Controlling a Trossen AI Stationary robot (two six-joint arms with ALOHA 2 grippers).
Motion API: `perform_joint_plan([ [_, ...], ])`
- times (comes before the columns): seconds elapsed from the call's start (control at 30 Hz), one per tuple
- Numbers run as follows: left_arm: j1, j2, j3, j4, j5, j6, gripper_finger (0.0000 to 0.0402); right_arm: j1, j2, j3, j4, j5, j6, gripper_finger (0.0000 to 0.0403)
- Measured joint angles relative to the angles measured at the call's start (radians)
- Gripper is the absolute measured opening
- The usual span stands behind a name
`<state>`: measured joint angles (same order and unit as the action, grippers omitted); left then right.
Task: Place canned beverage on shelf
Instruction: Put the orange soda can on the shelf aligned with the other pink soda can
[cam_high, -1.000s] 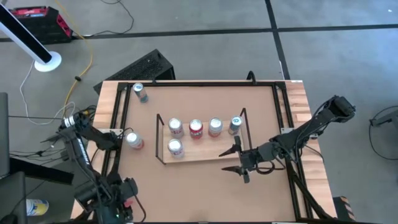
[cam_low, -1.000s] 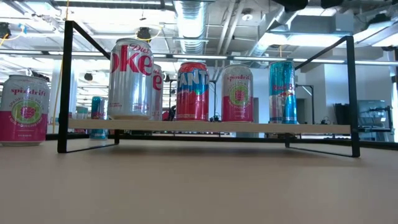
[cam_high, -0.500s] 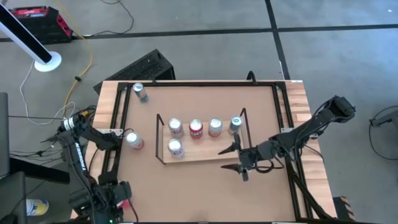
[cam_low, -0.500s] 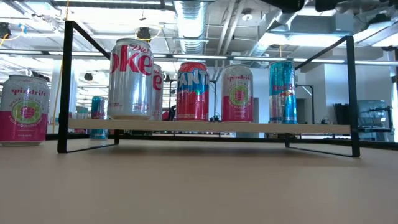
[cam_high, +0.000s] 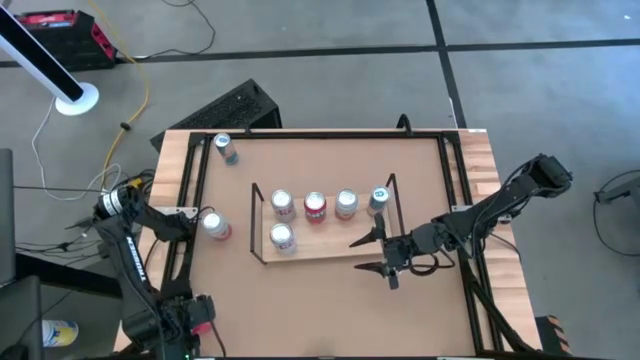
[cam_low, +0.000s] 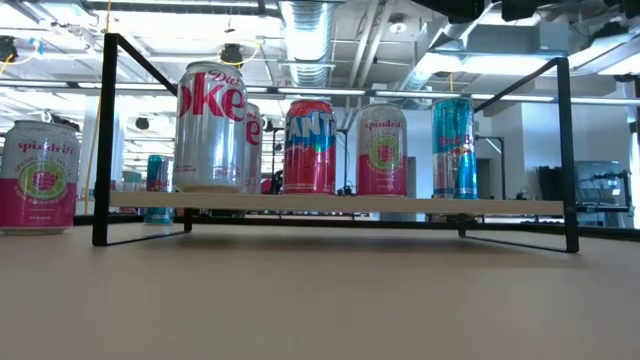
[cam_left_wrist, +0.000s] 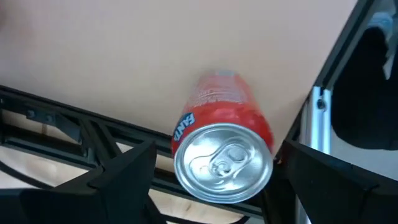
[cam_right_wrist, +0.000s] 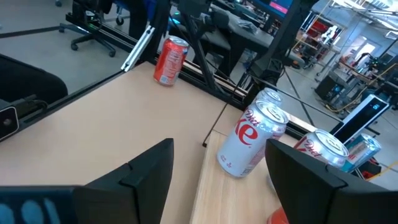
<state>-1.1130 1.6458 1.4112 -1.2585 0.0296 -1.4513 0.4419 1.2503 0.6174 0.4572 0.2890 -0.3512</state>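
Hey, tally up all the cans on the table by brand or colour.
Diet Coke: 2
Fanta: 2
Spindrift: 2
Blue cans: 2
Total: 8

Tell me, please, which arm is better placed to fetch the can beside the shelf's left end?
Left. That can stands at the table's left, nearer to the left tool's open jaws; the right tool hangs past the shelf's other end.
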Motion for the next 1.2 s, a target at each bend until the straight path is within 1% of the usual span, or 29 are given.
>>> perform_joint_plan([
  [0.17, 0.0, -0.001, -0.015, 0.01, 0.018, -0.001, 0.0332, 0.0, 0.0, 0.0, 0.0, -0.001, -0.001, 0.0276],
  [0.33, 0.0, -0.001, -0.062, 0.074, 0.021, 0.021, 0.0332, 0.0, 0.0, 0.0, 0.0, -0.001, -0.001, 0.0276],
  [0.47, 0.0, -0.001, -0.109, 0.122, 0.077, 0.036, 0.0332, 0.0, 0.0, 0.0, 0.0, -0.002, -0.001, 0.0276],
  [0.67, 0.0, -0.001, -0.134, 0.133, 0.123, 0.037, 0.0332, 0.0, 0.0, 0.0, 0.0, -0.002, -0.013, 0.0276],
  [1.0, 0.0, -0.001, -0.134, 0.138, 0.111, 0.035, 0.0331, 0.0, 0.0, 0.0, 0.0, -0.002, -0.016, 0.0276],
  [1.1, 0.001, -0.001, -0.134, 0.154, 0.083, 0.056, 0.0319, 0.0, 0.0, 0.0, 0.0, -0.002, -0.016, 0.0276],
  [1.2, 0.008, -0.002, -0.134, 0.155, 0.084, 0.068, 0.0294, 0.0, 0.0, 0.0, 0.0, -0.002, -0.016, 0.0276],
])
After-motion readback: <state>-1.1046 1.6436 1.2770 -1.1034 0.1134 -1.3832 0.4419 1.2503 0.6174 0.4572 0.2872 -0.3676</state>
